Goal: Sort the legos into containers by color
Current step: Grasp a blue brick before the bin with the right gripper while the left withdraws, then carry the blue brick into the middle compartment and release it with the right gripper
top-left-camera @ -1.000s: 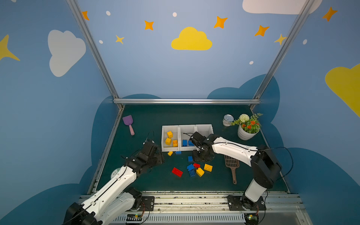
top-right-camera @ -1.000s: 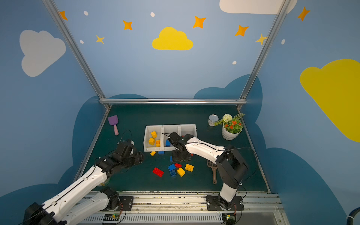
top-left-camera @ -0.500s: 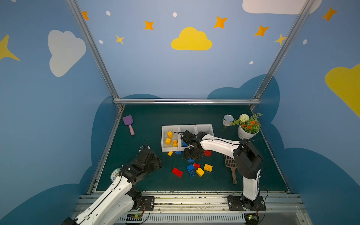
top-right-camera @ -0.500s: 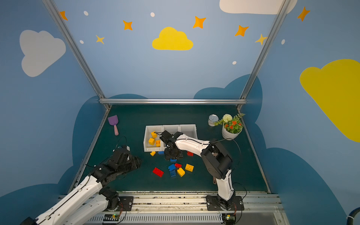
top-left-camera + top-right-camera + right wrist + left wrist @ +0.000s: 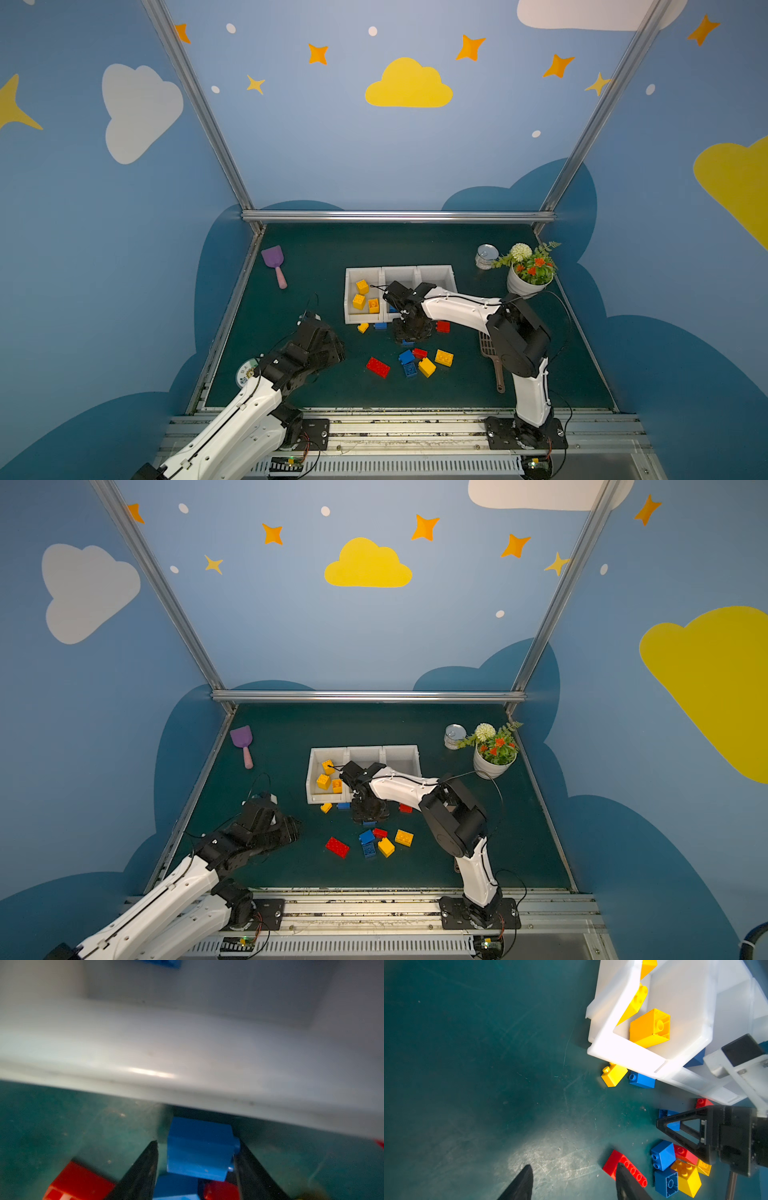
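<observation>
While the right pincer (image 5: 197, 1144) stands low on the bench (image 5: 540, 374), just before the front wall of the containers (image 5: 361, 269), a blue brick (image 5: 199, 1151) lies between its fingers. One finger meets the studded side and the other shows a thin gap, so the jaws are narrow about it and not clamped. This brick lies near the middle bin's wall; whether it touches the wall I cannot tell.

The left pincer (image 5: 573, 1165) hangs over bare bench well to the left, jaws wide, with nothing between them. In its wrist view one fingertip overlaps the red oblong (image 5: 611, 1162).

Three yellow bricks (image 5: 358, 301) lie in the left bin, and a second blue brick (image 5: 392, 308) shows partly in the middle one. Close to the front wall a small yellow brick (image 5: 363, 327) and a small blue brick (image 5: 380, 326) lie side by side on the bench. A red brick (image 5: 443, 326) lies to the right of the right pincer.

Nearer the arms' bases lies a loose cluster — the red oblong a little apart on the left, then two blue, two yellow and one small red, packed close together.
</observation>
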Controlling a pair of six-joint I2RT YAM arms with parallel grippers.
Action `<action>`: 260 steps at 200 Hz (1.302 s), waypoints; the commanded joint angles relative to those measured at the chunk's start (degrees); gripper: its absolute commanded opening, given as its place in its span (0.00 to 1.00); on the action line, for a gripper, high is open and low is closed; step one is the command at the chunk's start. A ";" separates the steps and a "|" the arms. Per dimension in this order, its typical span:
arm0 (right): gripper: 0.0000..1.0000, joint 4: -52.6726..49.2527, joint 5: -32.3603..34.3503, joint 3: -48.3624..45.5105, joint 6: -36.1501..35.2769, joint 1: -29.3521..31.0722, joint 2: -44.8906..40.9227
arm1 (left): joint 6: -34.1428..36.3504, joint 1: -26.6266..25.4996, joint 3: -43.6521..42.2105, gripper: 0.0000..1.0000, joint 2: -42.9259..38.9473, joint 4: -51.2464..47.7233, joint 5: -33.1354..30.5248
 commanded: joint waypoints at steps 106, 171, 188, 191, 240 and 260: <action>0.41 -4.67 2.67 1.65 -3.50 0.10 -6.67 | 0.21 -0.40 -2.34 0.64 1.83 3.00 1.14; 0.41 -10.02 3.33 14.17 -9.87 -6.45 -7.14 | 1.67 -0.48 -3.07 0.64 3.54 4.73 0.52; 0.41 -10.52 2.80 16.75 -10.74 -8.60 -4.93 | 2.17 -0.46 -3.08 0.64 4.58 6.10 0.60; 0.41 -10.63 2.65 17.23 -10.93 -8.90 -4.54 | 2.34 -0.45 -2.98 0.64 4.91 6.31 0.59; 0.42 -12.96 0.75 26.35 -13.30 -11.61 3.11 | 3.89 -0.51 -0.65 0.64 12.20 9.54 0.83; 0.42 -13.80 0.37 29.67 -14.04 -12.04 6.03 | 3.81 -0.46 -0.18 0.64 15.34 10.99 1.37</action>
